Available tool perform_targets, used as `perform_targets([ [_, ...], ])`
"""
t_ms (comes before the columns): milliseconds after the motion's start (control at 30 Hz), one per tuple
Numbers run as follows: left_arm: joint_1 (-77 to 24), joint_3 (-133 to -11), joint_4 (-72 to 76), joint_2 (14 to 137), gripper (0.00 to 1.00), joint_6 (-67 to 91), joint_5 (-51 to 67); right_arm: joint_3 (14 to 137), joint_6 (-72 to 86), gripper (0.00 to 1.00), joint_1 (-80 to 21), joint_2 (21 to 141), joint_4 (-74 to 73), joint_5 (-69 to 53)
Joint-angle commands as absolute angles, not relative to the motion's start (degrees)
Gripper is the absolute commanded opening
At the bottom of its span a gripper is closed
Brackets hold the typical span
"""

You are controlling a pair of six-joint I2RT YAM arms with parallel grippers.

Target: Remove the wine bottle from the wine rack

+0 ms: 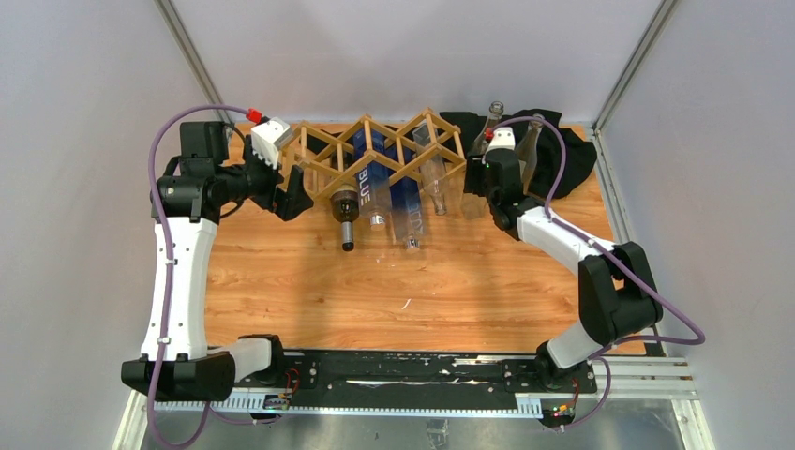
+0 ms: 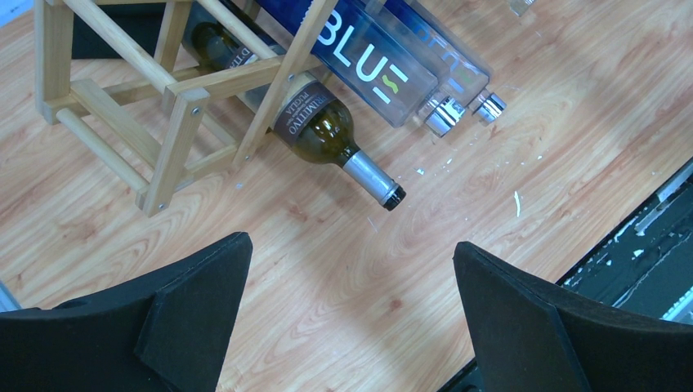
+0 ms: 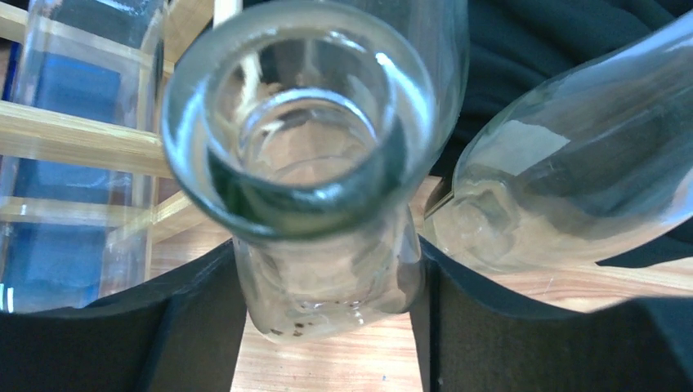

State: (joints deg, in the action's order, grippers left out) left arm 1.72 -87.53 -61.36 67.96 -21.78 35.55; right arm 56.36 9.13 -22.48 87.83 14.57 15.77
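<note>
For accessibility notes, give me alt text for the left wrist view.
A dark green glass wine bottle lies in the light wooden lattice rack, neck pointing out over the wood-grain table; two clear blue bottles lie beside it. The left arm's black jaws stand open, empty.

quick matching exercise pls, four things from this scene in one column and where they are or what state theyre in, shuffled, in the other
Things:
1. left gripper
2. right gripper
3. dark wine bottle
4. black cloth

Places or states:
a. bunched up at the far right
b. lying in the wine rack, neck poking out of its near side
c. open, holding nothing
d. fingers on either side of an upright clear bottle

Pairs: 1-c, 2-d, 3-b, 4-a
</note>
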Motion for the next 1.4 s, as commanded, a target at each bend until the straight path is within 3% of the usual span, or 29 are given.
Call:
perform_targets([
  [0,2.0,-86.9,-60.5,67.4,1.00,-22.5,36.8,56.1,9.2,0.84,-22.5,84.5,13.1,18.3],
  [400,2.0,-86.6,-60.5,67.4,1.00,-22.2,37.6,57.0,11.8,0.93,-24.8,73.5,6.9,17.8],
  [633,2.0,-86.8,-60.5,67.8,1.00,-22.2,37.4,65.6,17.8,0.93,-31.0,71.4,-5.6,17.9],
  [900,2.0,-87.6,-60.5,67.8,1.00,-22.1,37.4,77.2,23.8,0.96,-39.7,81.9,-14.9,7.9],
  [1133,2.1,-86.3,-60.5,66.6,1.00,-22.8,37.5,81.6,30.1,0.97,-42.4,91.6,-13.8,-3.6],
  [1367,2.0,-85.8,-60.5,66.4,1.00,-23.3,37.8,85.8,34.1,0.97,-43.8,98.7,-13.2,-5.9],
])
